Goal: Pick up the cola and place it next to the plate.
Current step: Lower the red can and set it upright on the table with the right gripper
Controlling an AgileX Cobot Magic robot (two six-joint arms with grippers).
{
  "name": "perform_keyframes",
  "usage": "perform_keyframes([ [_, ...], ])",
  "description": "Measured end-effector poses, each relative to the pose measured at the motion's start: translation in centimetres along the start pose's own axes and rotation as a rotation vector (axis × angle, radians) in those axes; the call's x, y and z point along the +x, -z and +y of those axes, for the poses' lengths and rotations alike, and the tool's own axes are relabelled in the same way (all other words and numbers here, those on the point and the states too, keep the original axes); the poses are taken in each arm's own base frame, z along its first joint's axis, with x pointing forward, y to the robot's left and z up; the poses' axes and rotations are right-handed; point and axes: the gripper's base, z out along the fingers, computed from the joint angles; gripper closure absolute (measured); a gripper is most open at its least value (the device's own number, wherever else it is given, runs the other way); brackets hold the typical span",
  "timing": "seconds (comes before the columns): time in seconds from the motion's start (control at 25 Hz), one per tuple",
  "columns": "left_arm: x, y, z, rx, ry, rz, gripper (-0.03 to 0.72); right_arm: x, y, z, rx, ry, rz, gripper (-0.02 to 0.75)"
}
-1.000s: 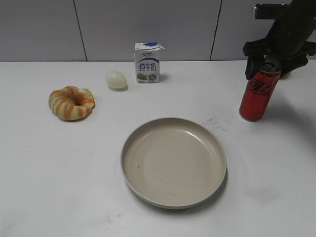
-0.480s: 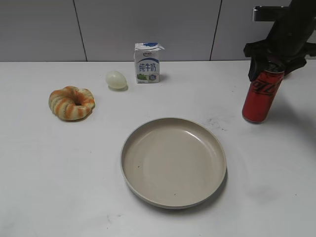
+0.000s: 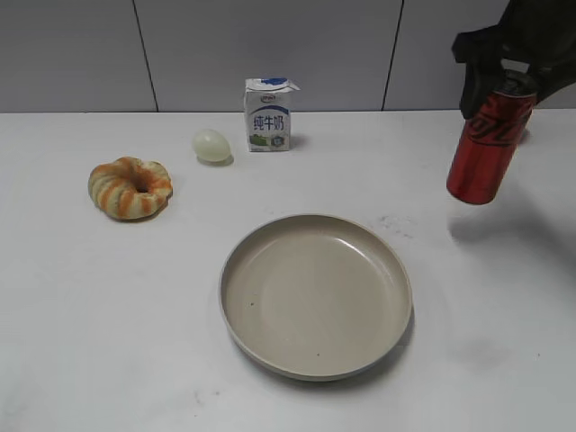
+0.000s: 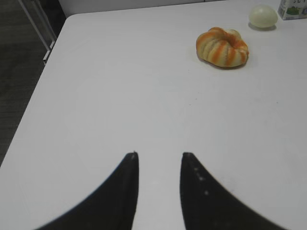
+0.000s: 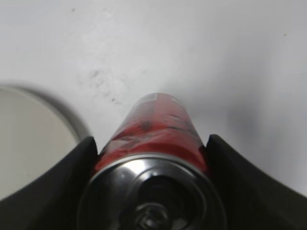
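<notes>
The right gripper (image 3: 504, 85) is clamped on the upper part of the tall slim red metal cola can (image 3: 484, 148), which hangs tilted, clear of the white table (image 3: 90, 297), likely so it can be carried. Below and to the left of these jaws lies the one large round beige plate (image 3: 317, 295). The left gripper (image 4: 158, 165) hangs with its jaws parted and holds nothing; ahead of it sit one orange-striped ring bread (image 4: 222, 46), one pale egg (image 4: 263, 15) and one milk carton (image 3: 268, 114).

Right gripper (image 3: 498, 85) clamped, left gripper (image 4: 159, 165) idle

Right fingers press the cola (image 3: 486, 144) top between them; left fingers stand slightly parted, nothing between.
</notes>
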Motion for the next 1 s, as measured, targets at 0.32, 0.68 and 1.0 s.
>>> perform_keyframes([
  [0.32, 0.0, 0.0, 0.0, 0.000, 0.000, 0.000, 0.452, 7.4, 0.6, 3.5, -0.015, 0.036, -0.027, 0.243],
  [0.68, 0.0, 0.0, 0.0, 0.000, 0.000, 0.000, 0.452, 11.8, -2.5, 5.5, -0.041, 0.085, -0.040, 0.243],
  [1.0, 0.0, 0.0, 0.0, 0.000, 0.000, 0.000, 0.452, 11.7, -3.4, 5.5, 0.000, 0.082, -0.053, 0.243],
])
